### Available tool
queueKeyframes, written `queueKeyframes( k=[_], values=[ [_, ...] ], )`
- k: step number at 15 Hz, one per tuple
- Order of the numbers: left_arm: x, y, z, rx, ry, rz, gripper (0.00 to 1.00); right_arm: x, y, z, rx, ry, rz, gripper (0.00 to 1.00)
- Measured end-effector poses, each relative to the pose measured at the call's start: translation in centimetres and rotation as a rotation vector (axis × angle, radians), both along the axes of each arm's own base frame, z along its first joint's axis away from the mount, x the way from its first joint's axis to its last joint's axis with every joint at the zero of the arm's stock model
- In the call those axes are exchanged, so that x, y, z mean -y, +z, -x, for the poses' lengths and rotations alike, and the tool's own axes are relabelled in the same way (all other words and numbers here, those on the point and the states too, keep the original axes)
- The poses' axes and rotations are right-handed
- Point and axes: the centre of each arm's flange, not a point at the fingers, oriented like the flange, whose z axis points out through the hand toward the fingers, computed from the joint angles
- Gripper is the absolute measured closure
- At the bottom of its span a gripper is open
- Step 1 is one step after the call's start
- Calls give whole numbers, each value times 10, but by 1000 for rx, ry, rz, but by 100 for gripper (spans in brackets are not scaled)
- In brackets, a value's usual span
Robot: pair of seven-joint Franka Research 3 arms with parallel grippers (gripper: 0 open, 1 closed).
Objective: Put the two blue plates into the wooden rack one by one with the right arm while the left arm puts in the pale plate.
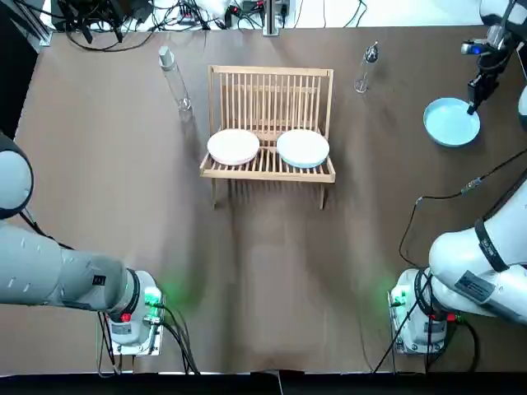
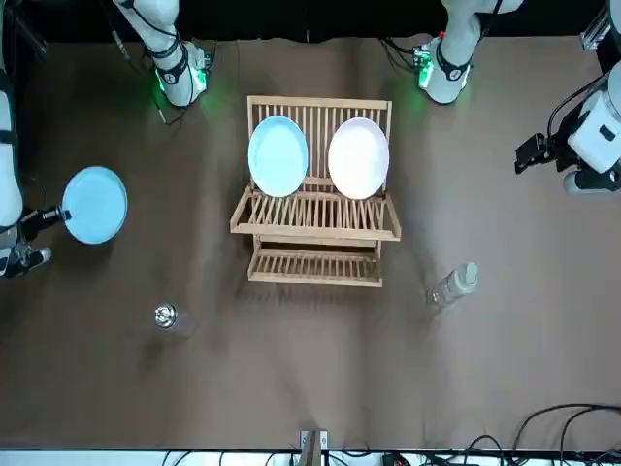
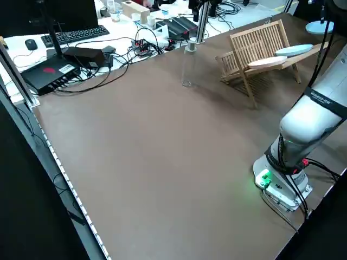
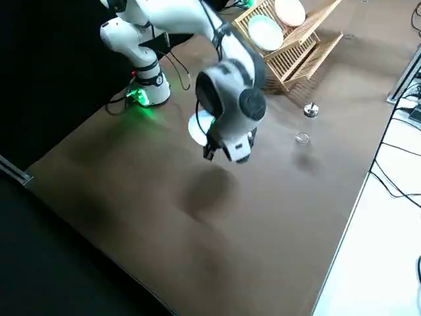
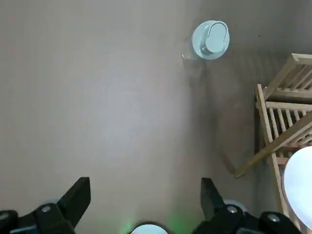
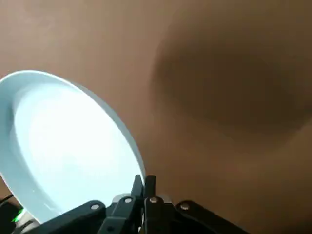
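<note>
1. The right pincer [image 6: 144,182] has its two fingers pressed almost together on the thin rim of a blue plate [image 6: 63,141]. It is far out on the robot's right side of the table [image 1: 263,271], well apart from the rack [image 1: 270,95].
2. This plate is round, shallow and glossy, with a raised lip. It looks like glazed pottery or hard plastic, so I judge the rim slippery for so narrow a grip. It seems tilted and lifted off the table, though I cannot be sure.
3. The other blue plate [image 1: 303,148] is leaning in the rack's right half, and the pale plate [image 1: 233,146] stands just beside it in the left half. They are the same shape and close together, but they do not touch.
4. By my reading, two of the three plates are in. What is left is carrying the held plate across and slotting it in.
5. The rack is bare light wood: thin slats for a back, a slatted shelf and a lower rung. Free slats show between the two plates.
6. The left pincer [image 5: 146,190] hangs over the table's left side, spread wide and holding nothing. Its part looks done.
7. The table is matt brown. A clear bottle [image 1: 174,82] and a small metal-topped one stand behind the rack's two corners.
</note>
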Motion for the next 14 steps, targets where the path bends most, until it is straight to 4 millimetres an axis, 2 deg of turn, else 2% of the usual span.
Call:
queueKeyframes(
  k=[3, 4, 5, 11, 14],
  values=[
    [0, -1, 1, -6, 0, 0, 0, -35, 37, 7, -79, -30, 22, 97],
    [0, -1, 1, -11, 0, -1, 0, -60, 58, 13, -129, -65, 32, 97],
    [0, -1, 1, -11, 0, -1, 0, -73, 67, 15, -151, -88, 32, 97],
    [0, -1, 1, -12, 0, -1, 0, -157, 100, 26, -293, -242, 21, 97],
    [0, -1, 1, -12, 1, -1, 0, -191, 115, 33, -359, -301, 17, 97]
  ],
)
